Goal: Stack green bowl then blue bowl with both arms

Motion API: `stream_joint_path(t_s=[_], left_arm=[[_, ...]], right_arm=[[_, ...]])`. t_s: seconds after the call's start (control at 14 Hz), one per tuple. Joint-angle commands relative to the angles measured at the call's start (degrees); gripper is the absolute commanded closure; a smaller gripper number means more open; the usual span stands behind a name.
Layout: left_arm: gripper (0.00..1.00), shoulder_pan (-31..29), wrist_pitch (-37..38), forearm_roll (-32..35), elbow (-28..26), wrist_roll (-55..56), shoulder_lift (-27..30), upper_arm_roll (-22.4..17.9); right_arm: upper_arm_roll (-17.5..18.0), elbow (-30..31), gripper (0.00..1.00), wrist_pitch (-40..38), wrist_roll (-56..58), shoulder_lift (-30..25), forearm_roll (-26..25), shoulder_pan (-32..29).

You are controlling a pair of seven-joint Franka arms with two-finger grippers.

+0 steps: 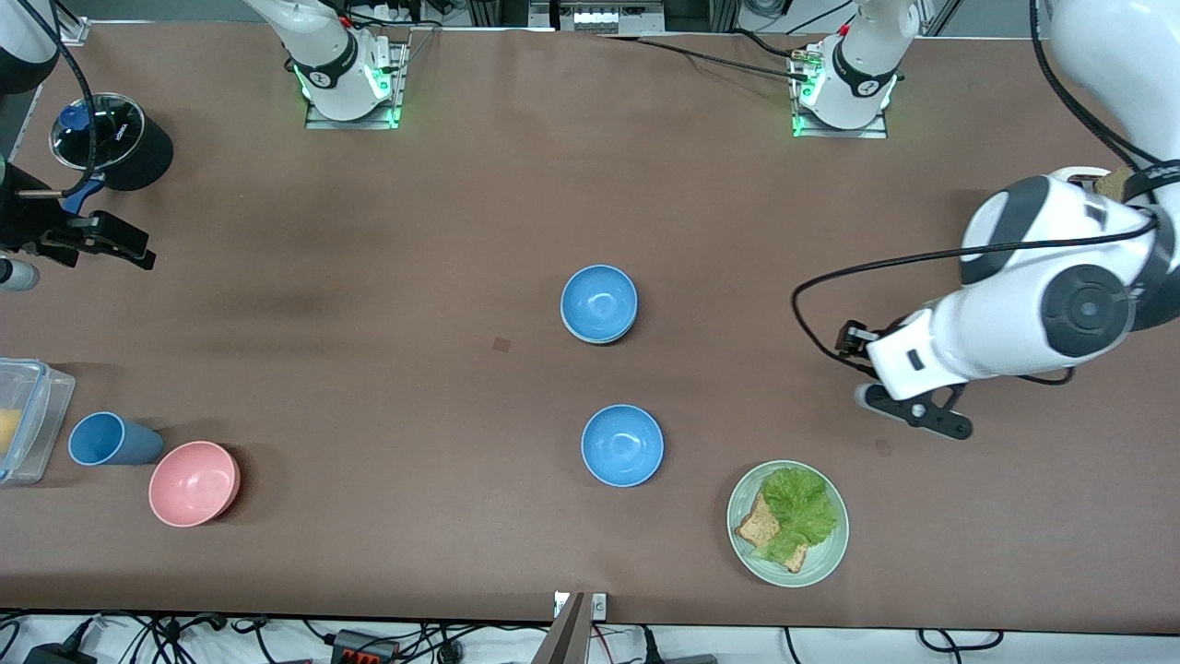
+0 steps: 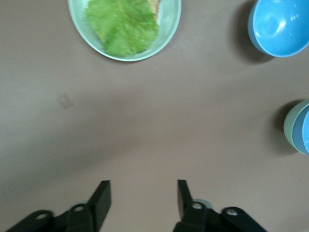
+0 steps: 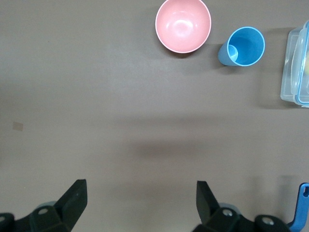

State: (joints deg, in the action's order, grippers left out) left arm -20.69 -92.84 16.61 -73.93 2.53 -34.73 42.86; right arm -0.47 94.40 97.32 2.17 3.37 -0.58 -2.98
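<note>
A blue bowl [image 1: 599, 302] sits nested in the green bowl [image 1: 597, 340] at the table's middle; only the green bowl's pale rim shows. The stack also shows in the left wrist view, blue bowl [image 2: 304, 131] in green bowl [image 2: 288, 126]. A second blue bowl [image 1: 622, 445] stands alone, nearer to the front camera, and shows in the left wrist view [image 2: 282, 26]. My left gripper [image 1: 913, 413] [image 2: 142, 186] is open and empty over bare table toward the left arm's end. My right gripper [image 1: 115, 242] [image 3: 140, 186] is open and empty over bare table at the right arm's end.
A pale green plate [image 1: 830, 563] [image 2: 169, 29] with lettuce and toast lies near the front edge. A pink bowl [image 1: 194, 482] [image 3: 183, 25], a blue cup [image 1: 106, 439] [image 3: 244, 47] and a clear container [image 1: 23, 420] [image 3: 294, 67] sit at the right arm's end. A black pot [image 1: 115, 140] stands near the right gripper.
</note>
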Motion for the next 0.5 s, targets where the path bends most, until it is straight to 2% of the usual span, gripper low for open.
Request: stream_joint_path(t_s=[0.0,0.21,0.36,0.43], left_arm=[[0.00,-3.39,4.15,-1.84,-0.16,-2.09,3.62,0.65],[0.00,-2.78,4.78,-3.06,-2.08,-2.09,10.18,-1.01],[0.00,-1.47,4.51,-7.26,-4.46,-2.27,14.24,-7.31],[0.00,0.10,4.51,-11.29,-5.60,-2.97,16.17,-12.66]], right_arm=[[0.30,0.96,0.00,0.24,0.12,-1.43,-0.12,-0.45],[0.30,0.96,0.00,0.50,0.12,-1.43,-0.12,-0.45],[0.30,0.87,0.00,0.50,0.12,-1.43,-0.30,-0.36],[0.30,0.87,0.00,0.50,0.12,-1.43,-0.30,-0.45]])
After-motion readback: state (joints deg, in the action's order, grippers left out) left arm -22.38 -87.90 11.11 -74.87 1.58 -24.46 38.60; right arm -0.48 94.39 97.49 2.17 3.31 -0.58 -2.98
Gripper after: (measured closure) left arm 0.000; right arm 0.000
